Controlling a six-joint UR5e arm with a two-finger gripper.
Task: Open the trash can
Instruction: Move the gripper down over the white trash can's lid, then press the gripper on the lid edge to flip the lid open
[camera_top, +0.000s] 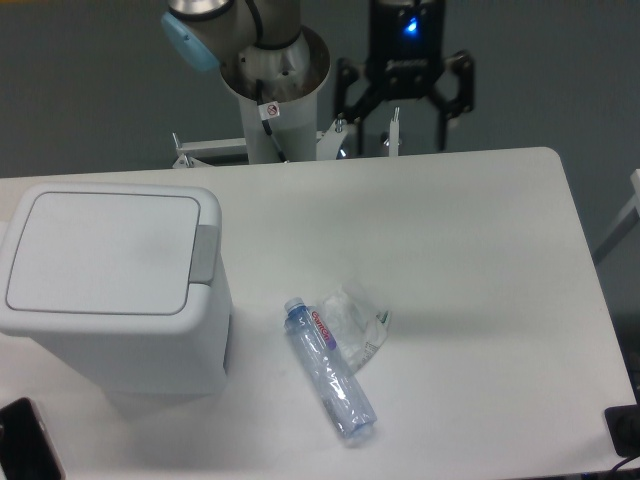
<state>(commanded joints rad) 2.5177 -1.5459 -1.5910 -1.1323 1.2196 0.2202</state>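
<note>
Task not started, by the look of it: the big boxy white plastic trash can (115, 300) sits at the table's left-front w/ its flat lid (100, 250) down and the grey push-button tab (204, 253) untouched. The black two-finger gripper (395, 120) hangs at the far edge, well apart, jaws spread, holding nothing. Left: reach tab, press. Clear plastic bottle (330, 370) has a red-lettered label, too small to read; crumpled clear wrapper (357, 320) beside it.
</note>
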